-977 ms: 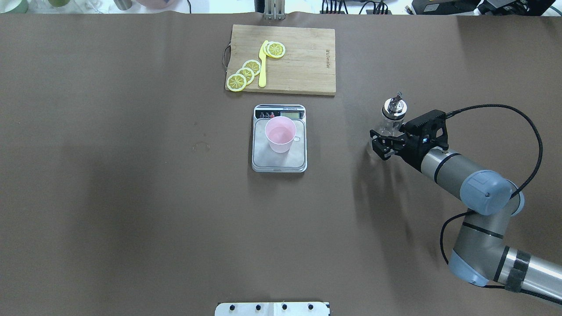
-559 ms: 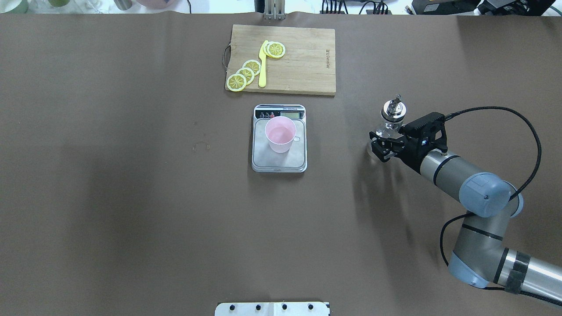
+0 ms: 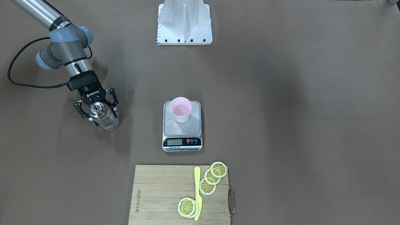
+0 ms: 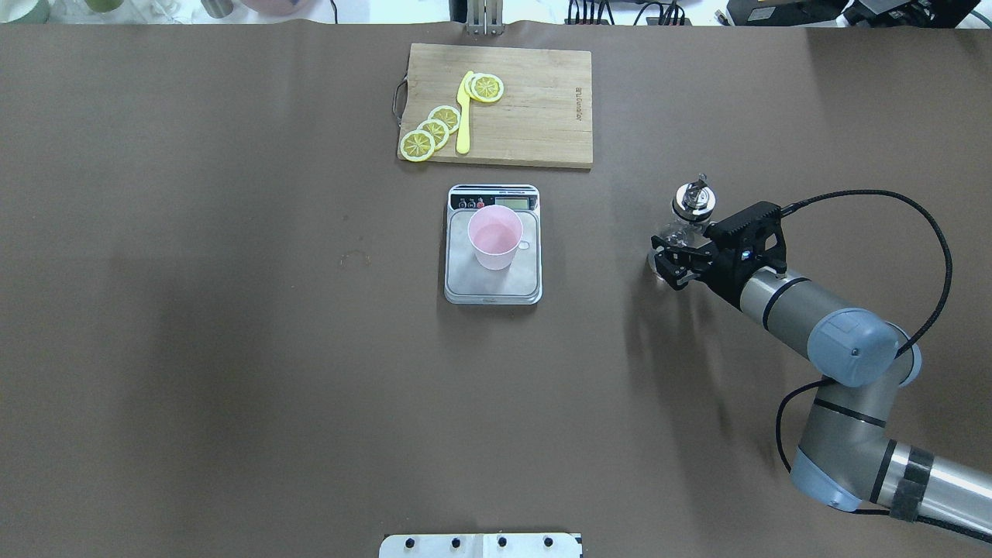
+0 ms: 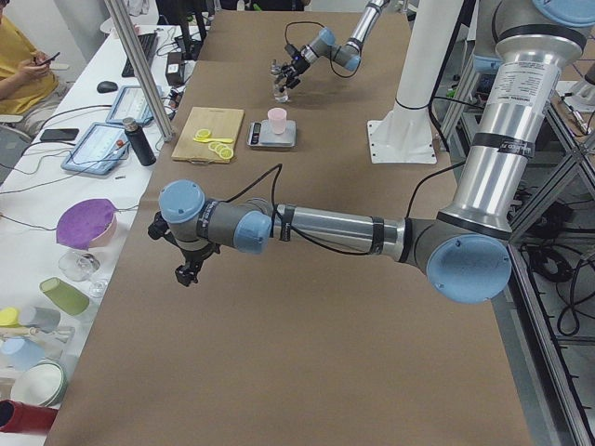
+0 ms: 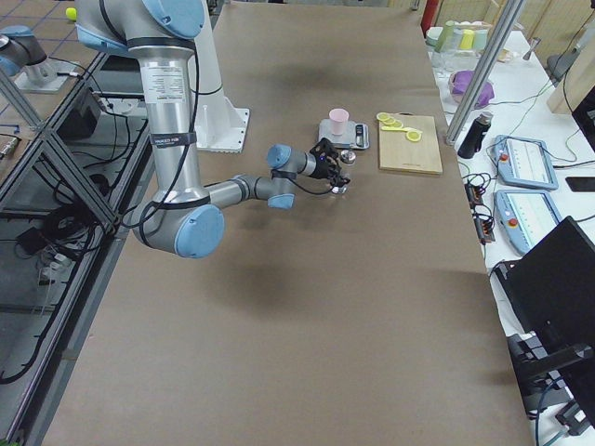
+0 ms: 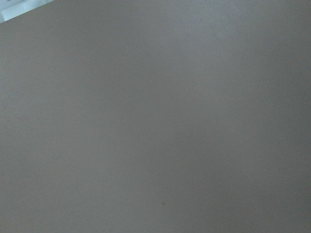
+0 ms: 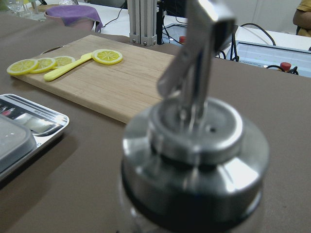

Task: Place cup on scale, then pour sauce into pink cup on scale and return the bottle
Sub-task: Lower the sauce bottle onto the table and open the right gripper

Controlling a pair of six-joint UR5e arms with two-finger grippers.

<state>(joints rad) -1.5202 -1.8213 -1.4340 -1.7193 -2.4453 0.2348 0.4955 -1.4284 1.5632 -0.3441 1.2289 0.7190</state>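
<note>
Cup (image 4: 494,236) stands upright on the scale (image 4: 493,291), approx. mid-platform. In the front-facing view a small clear puddle (image 3: 175,124) lies on the steel at 7 o'clock from the cup. Sauce in the cup is prob. there, but it's colourless, so can't confirm. Steps 1–2 look done, leaving only the return.

Overhead view: bottle (image 4: 691,203) is at 3 o'clock from the scale, well apart, upright, w/ long axis vertical and metal spout cap on top. Right gripper (image 4: 665,260) clasps the glass body below the cap, one finger each side, spread about bottle-wide. Its arm comes in from approx. 4 o'clock. Can't tell if the base touches the counter (image 4: 232,310). It looks at or just above it.

Key relation is that the bottle sits between the fingers, axis vertical, w/ the arm behind it at 4 o'clock. My read of the next move is base flat on the counter, fingers apart, then back out along 4 o'clock. A finger dragging on the glass could tip it, since it's tall vs. its base.

Right arm is the only one near. Left gripper (image 5: 186,272) is far off and shows only in the left side view, pointing down. It's wide open, and its wrist cam shows only bare counter.

Cutting board (image 4: 535,116) w/ lemon slices (image 4: 434,128) and yellow knife (image 4: 463,116) lies at 12 o'clock from the scale, off the exit path.
</note>
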